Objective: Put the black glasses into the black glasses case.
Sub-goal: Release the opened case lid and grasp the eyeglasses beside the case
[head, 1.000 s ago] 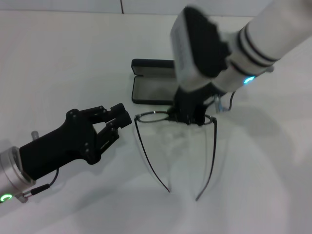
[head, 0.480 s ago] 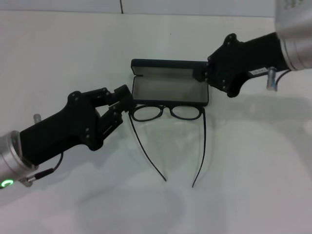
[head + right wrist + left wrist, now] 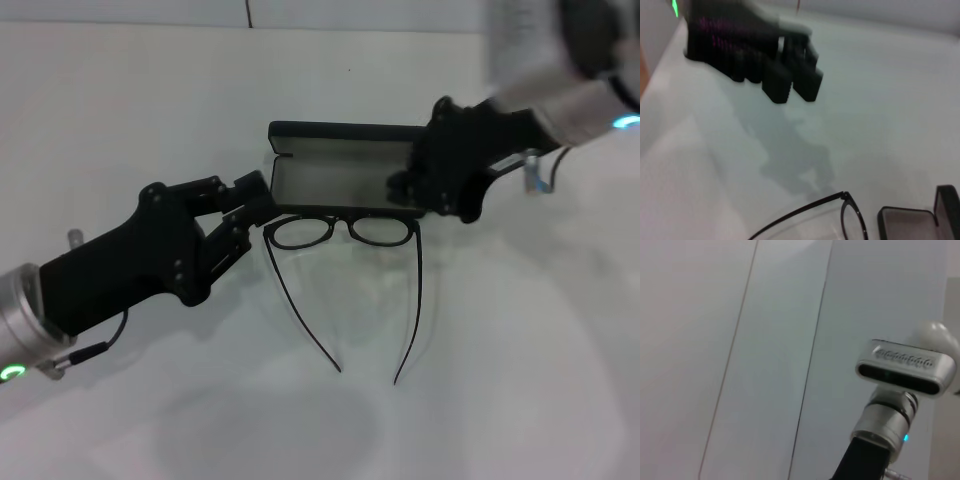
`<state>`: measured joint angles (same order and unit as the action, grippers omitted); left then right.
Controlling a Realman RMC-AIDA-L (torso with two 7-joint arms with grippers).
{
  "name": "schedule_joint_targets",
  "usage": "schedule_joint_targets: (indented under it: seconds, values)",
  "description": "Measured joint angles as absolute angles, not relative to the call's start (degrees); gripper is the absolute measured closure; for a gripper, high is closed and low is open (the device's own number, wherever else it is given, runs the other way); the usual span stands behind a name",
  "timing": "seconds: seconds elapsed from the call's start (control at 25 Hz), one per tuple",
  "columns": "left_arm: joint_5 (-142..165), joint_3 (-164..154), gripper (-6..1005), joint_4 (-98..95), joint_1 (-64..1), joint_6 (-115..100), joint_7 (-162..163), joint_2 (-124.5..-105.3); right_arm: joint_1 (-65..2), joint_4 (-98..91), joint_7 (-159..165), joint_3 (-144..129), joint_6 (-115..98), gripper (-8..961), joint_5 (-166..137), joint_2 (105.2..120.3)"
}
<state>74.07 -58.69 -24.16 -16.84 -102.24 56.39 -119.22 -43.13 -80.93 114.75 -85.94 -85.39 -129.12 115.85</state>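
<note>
The black glasses (image 3: 300, 232) lie on the white table with their temple arms unfolded toward me, lenses just in front of the open black glasses case (image 3: 330, 180). My left gripper (image 3: 260, 200) sits at the left end of the glasses and case. Its fingers (image 3: 775, 85) stand close together and hold nothing. My right gripper (image 3: 405, 188) hovers over the right end of the case, just behind the right lens. The right wrist view shows part of the glasses (image 3: 845, 196), one end of the case (image 3: 905, 220) and the left gripper (image 3: 791, 87).
The white table (image 3: 520, 350) stretches on all sides. The left wrist view shows only a pale wall and the right arm's silver wrist with its camera unit (image 3: 900, 367).
A second ago my right gripper was over the bridge of the glasses. It has since let go and lifted away to the case's right end. The left gripper edged closer to the glasses.
</note>
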Motion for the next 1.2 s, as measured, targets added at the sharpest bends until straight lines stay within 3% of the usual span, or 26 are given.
schedule_joint_targets:
  seconds: [0.2, 0.32, 0.4, 0.52, 0.76, 1.2]
  values:
    - [74.03, -57.80, 812, -24.58, -14.80, -102.30, 56.37, -118.97, -57.69, -68.39, 119.76, -94.30, -87.82, 935, -135.23, 116.18]
    - [74.26, -56.53, 812, -24.54, -13.42, -102.56, 55.30, -118.51, -63.57, -61.67, 120.44, -103.84, -83.71, 839, -135.46, 116.22]
    - [74.37, -56.25, 812, -24.55, -12.43, -102.71, 54.44, -117.94, -65.32, -60.01, 120.65, -108.65, -78.95, 775, -135.58, 116.26]
    - [74.23, -56.08, 812, -24.75, -10.69, -103.24, 54.25, -116.90, -65.61, -59.72, 120.40, -109.01, -77.14, 560, -135.48, 116.28]
    - [74.42, -55.67, 812, -24.64, -8.99, -103.76, 53.55, -116.38, -68.65, -54.19, 119.87, -107.65, -73.49, 395, -133.44, 116.28]
    - [77.56, -55.99, 813, -24.17, -9.89, -103.04, 52.29, -118.49, -71.77, -43.64, 114.30, -108.08, -65.22, 399, -125.19, 116.28]
